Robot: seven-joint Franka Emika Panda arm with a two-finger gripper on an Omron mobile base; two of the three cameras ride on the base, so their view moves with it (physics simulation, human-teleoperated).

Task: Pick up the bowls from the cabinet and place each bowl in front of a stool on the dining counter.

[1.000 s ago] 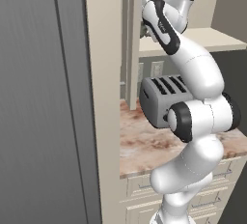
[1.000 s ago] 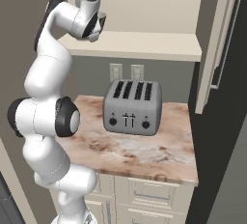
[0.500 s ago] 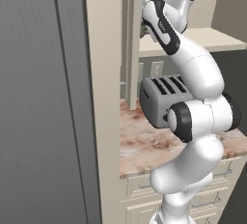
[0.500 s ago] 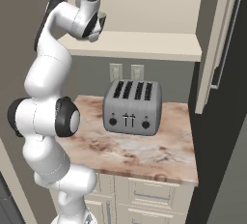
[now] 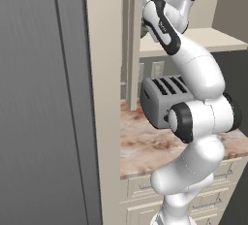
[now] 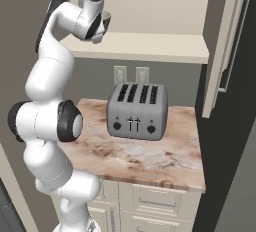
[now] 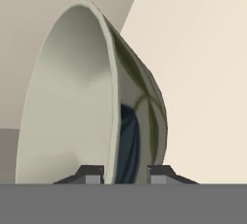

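Note:
A bowl point(image 7: 72, 97), pale cream inside and glossy grey-green outside, lies close in front of the hand view with its rim turned toward the camera. My gripper point(image 7: 126, 174) straddles its wall, one fingertip point(image 7: 91, 174) inside and the other outside. The jaws stand narrow around the wall, and whether they touch it cannot be told. In the right base view the hand reaches up to the left end of the cabinet shelf point(image 6: 150, 48), with an edge of the bowl point(image 6: 106, 17) showing beside it. The stool and the dining counter are out of view.
A grey four-slot toaster point(image 6: 137, 111) stands on a marbled worktop point(image 6: 150, 156) under the shelf. A tall cream panel point(image 5: 104, 98) and a grey wall point(image 5: 43, 98) close off the left side. A cabinet door point(image 6: 227, 46) hangs open at the right.

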